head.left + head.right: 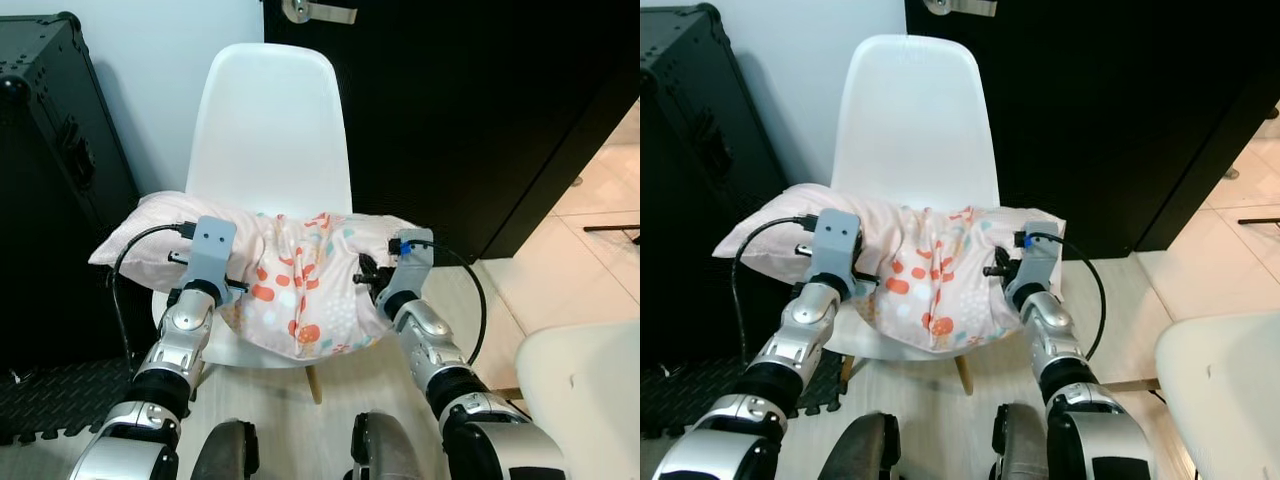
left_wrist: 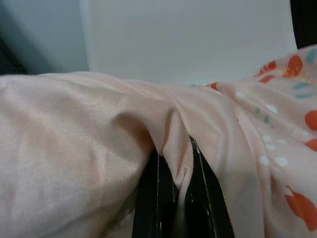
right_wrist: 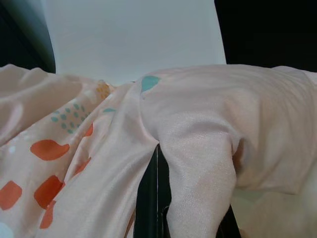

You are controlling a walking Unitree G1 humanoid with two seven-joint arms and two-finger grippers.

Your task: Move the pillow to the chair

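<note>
A pale pink pillow (image 1: 300,275) with orange and teal spots lies across the seat of the white chair (image 1: 268,110), its ends overhanging both sides. My left gripper (image 1: 222,265) is shut on a fold of the pillow's left part; the fold sits pinched between the black fingers (image 2: 148,198) in the left wrist view. My right gripper (image 1: 385,262) is shut on the pillow's right part, with cloth (image 3: 198,163) draped over its fingers (image 3: 147,198). The fingertips of both are hidden in the fabric.
A black case (image 1: 55,150) stands left of the chair, close to the pillow's end. A dark door (image 1: 480,100) is behind on the right. A white rounded object (image 1: 585,390) sits at the lower right. My own legs (image 1: 300,450) show below.
</note>
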